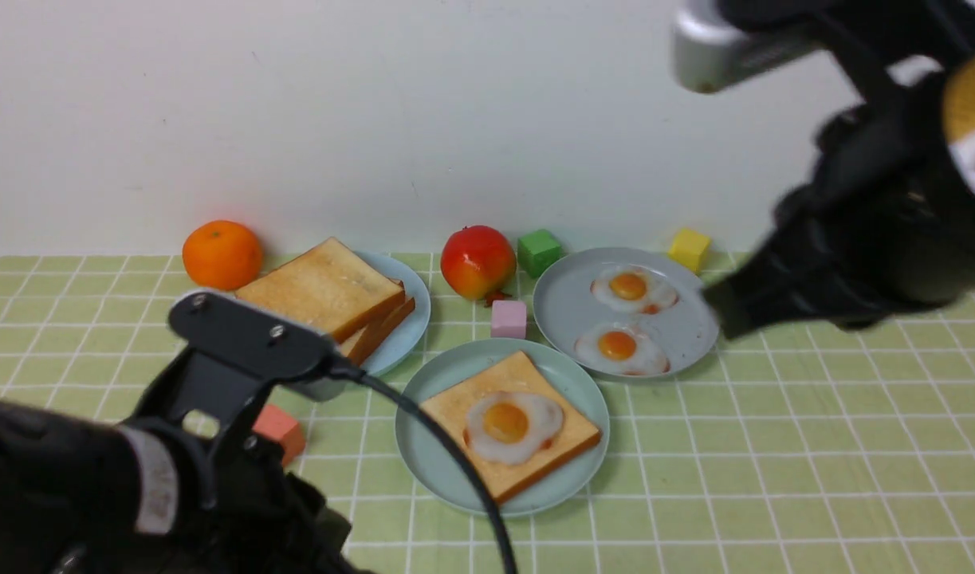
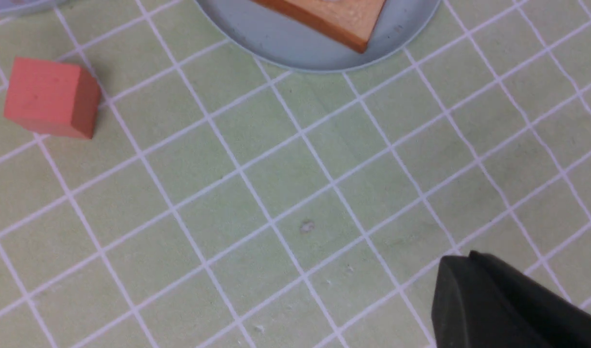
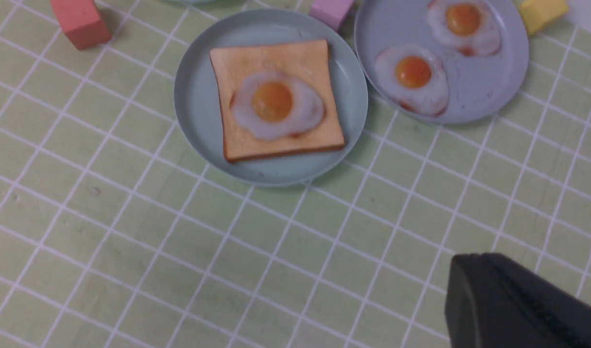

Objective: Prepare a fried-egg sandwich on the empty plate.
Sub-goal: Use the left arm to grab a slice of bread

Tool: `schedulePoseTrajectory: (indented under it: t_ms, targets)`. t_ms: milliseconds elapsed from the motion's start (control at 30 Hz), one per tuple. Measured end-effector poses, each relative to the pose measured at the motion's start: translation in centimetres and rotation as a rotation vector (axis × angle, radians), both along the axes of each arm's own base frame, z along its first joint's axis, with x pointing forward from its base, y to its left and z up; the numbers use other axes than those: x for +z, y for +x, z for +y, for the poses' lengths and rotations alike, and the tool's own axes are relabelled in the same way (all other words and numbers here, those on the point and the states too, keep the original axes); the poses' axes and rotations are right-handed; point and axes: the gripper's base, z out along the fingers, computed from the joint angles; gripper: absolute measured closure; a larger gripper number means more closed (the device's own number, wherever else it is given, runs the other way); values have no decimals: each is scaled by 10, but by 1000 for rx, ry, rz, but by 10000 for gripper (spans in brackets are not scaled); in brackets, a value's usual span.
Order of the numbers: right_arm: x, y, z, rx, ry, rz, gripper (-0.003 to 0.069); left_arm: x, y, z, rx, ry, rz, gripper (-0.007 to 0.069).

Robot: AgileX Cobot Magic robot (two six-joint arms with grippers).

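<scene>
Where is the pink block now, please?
In the front view, the pink block is on the table near the middle, just behind the plate with the egg toast and in front of the green block.

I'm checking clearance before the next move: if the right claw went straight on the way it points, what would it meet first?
Probably the bare green-checked tablecloth, as its wrist view looks down there; depth is unclear, so I can't pin the spot.
</scene>
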Motion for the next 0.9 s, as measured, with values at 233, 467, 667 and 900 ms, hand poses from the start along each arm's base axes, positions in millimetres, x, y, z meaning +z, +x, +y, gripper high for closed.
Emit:
schedulePoseTrajectory:
  t_ms: [233, 467, 667, 900]
  targets:
    - [-12, -60, -60, 15, 202, -28, 668, 6, 90, 5, 106, 21, 20, 638]
    - [-21, -99, -99, 59, 393, -133, 665, -12, 181, 22, 87, 61, 3, 638]
    - [-19, -116, -114, 68, 483, -141, 662, -41, 233, 19, 2, 172, -43, 524]
    - [-19, -120, -112, 77, 523, -98, 662, -72, 263, 19, -64, 318, -105, 270]
